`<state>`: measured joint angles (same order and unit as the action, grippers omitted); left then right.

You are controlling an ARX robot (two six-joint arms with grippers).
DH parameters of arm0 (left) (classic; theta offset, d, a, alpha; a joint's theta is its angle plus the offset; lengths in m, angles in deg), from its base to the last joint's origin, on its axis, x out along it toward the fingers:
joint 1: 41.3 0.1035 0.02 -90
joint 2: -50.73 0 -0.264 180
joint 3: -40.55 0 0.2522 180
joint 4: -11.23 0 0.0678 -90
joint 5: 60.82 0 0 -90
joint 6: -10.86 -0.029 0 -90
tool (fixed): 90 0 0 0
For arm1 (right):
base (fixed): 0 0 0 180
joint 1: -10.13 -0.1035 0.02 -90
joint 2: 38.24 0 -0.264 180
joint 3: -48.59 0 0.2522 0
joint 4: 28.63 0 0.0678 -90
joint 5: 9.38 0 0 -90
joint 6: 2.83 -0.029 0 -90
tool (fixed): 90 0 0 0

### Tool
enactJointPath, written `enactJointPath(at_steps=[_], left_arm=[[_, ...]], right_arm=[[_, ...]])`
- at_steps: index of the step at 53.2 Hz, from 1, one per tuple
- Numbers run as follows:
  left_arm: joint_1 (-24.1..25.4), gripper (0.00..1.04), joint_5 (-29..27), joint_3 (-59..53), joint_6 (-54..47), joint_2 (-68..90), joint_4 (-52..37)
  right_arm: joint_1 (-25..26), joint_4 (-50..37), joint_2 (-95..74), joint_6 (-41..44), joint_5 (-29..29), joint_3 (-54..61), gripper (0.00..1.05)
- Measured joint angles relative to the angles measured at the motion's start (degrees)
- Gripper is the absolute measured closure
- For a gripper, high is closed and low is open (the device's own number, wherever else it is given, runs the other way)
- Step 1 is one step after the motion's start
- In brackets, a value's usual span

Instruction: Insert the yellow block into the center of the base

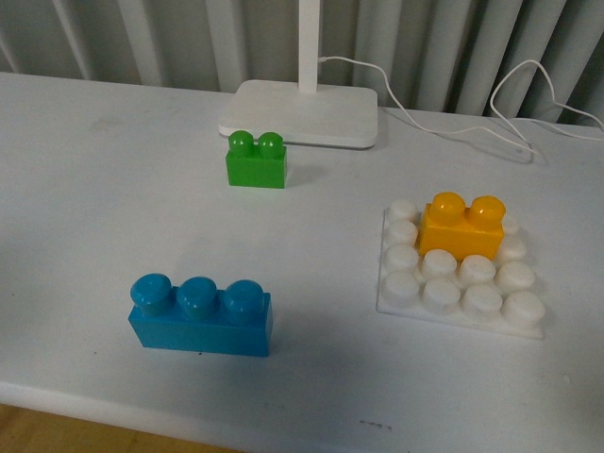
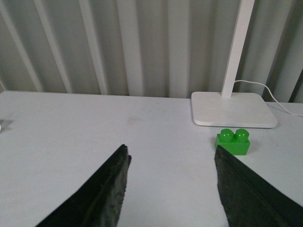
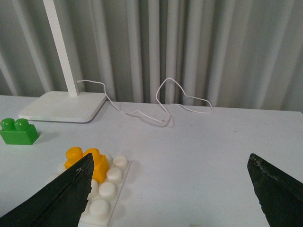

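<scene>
The yellow block [image 1: 461, 226] sits on the base [image 1: 460, 274] at right of the front frame, in its rear rows. My left gripper [image 2: 171, 163] is half open and my right gripper [image 3: 170, 182] gapes wide, both holding nothing.

I see a white table [image 1: 113, 170] carrying everything. At about twelve o'clock, at the far edge, the white lamp foot [image 1: 302, 113] rests flat, its white cable [image 1: 491, 132] trailing off toward two o'clock. Just in front of the foot stands the green brick [image 1: 256, 160]. At about eight o'clock the blue three-stud brick [image 1: 200, 316] sits near the front edge. At four o'clock lies the base [image 1: 462, 283], flat on the tabletop.
</scene>
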<state>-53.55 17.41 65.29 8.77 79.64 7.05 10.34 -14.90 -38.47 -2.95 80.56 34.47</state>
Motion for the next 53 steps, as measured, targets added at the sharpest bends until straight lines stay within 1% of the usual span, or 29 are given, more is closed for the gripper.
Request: enactJointPath(at_steps=[2, 4, 5, 9, 11, 15, 17, 19, 22, 49, 53], left_arm=[[0.7, 0.7, 0.6, -0.7, 0.5, -0.8, 0.1], [1.9, 0.81, 1.9, -1.9, 0.9, -2.2, 0.4], [2.1, 0.83, 2.1, -2.1, 1.0, -2.4, 0.4], [3.6, 0.97, 3.5, -3.4, 1.2, -4.2, 0.9], [4.1, 1.01, 4.0, -3.8, 1.5, -4.9, 1.1], [5.2, 1.01, 4.9, -4.8, 1.7, -6.4, 1.7], [8.3, 1.01, 9.6, -5.5, 1.8, -7.8, 2.5], [10.3, 1.01, 11.2, -6.0, 1.8, -8.6, 2.9], [11.8, 1.01, 11.2, -6.5, 2.0, -9.7, 3.3], [12.1, 1.01, 11.8, -10.3, 2.1, -19.0, 7.7], [12.1, 1.01, 11.8, -10.3, 2.1, -23.9, 14.4]], right_arm=[[0.0, 0.0, 0.0, 0.0, 0.0, 0.0, 0.09], [0.0, 0.0, 0.0, 0.0, 0.0, 0.0, 0.09], [0.0, 0.0, 0.0, 0.0, 0.0, 0.0, 0.09], [0.0, 0.0, 0.0, 0.0, 0.0, 0.0, 0.09], [0.0, 0.0, 0.0, 0.0, 0.0, 0.0, 0.09], [0.0, 0.0, 0.0, 0.0, 0.0, 0.0, 0.09], [0.0, 0.0, 0.0, 0.0, 0.0, 0.0, 0.09], [0.0, 0.0, 0.0, 0.0, 0.0, 0.0, 0.09], [0.0, 0.0, 0.0, 0.0, 0.0, 0.0, 0.09], [0.0, 0.0, 0.0, 0.0, 0.0, 0.0, 0.09], [0.0, 0.0, 0.0, 0.0, 0.0, 0.0, 0.09]])
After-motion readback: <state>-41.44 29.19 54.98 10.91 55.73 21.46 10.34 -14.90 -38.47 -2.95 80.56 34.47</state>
